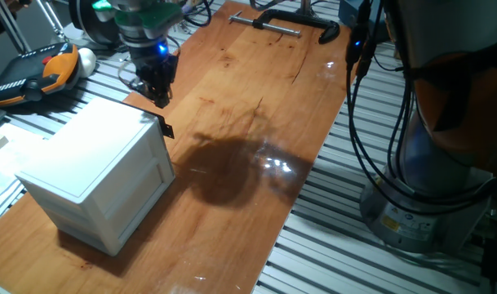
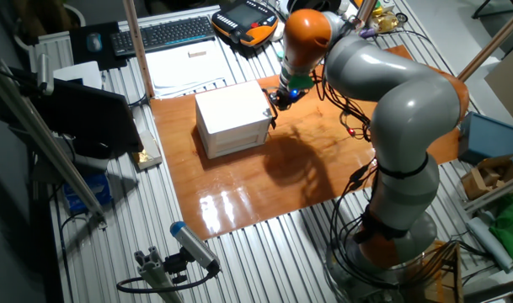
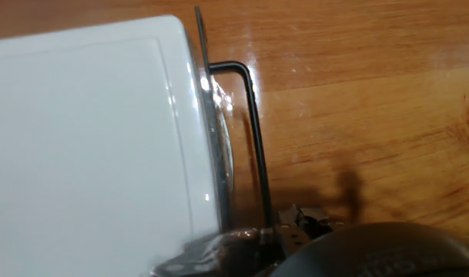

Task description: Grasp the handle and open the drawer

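Your gripper [image 1: 160, 96] hangs just above the top front corner of the white cabinet [image 1: 93, 155] on the wooden bench [image 1: 256, 106]. The handle [image 1: 167, 129] projects from the upper edge of the drawer [image 1: 154, 175] front, just below the jaws. You cannot tell whether the jaws are parted or closed. The hand view shows a thin dark bar [image 3: 255, 138] running beside the white front.

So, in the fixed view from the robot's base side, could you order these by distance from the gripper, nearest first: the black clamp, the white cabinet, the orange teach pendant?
From the gripper:
1. The white cabinet, just below it, at the left end of the wooden board.
2. The orange teach pendant, off the board at the far left edge.
3. The black clamp, at the board's top end, toward the right.
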Controlling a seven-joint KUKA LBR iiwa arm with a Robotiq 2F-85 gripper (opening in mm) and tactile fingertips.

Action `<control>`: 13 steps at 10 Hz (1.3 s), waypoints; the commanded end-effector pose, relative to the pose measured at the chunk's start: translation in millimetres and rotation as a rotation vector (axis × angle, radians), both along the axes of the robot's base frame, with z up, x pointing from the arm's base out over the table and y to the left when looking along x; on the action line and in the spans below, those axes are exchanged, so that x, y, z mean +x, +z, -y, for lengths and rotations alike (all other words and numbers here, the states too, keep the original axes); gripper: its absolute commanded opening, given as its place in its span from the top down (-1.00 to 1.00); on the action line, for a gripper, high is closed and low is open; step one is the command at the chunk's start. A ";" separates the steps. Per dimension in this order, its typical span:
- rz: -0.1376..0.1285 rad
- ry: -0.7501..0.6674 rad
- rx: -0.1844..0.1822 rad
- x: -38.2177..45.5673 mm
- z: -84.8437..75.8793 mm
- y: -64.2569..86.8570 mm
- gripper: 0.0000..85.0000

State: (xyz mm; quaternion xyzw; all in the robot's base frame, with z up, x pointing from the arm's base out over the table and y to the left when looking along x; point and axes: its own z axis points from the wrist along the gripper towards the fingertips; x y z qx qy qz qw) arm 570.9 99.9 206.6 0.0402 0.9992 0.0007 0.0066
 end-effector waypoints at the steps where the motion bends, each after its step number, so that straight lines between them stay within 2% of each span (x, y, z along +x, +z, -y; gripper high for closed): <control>1: -0.001 0.006 -0.012 1.1 -2.8 0.2 0.98; 4: 0.002 0.023 -0.004 7.3 -6.1 -5.3 0.93; 5: 0.005 0.024 -0.004 9.1 -7.3 -6.7 0.82; 8: 0.022 -0.002 0.025 13.6 -9.2 -10.8 0.53; 13: 0.036 -0.006 0.052 19.3 -12.4 -16.1 0.51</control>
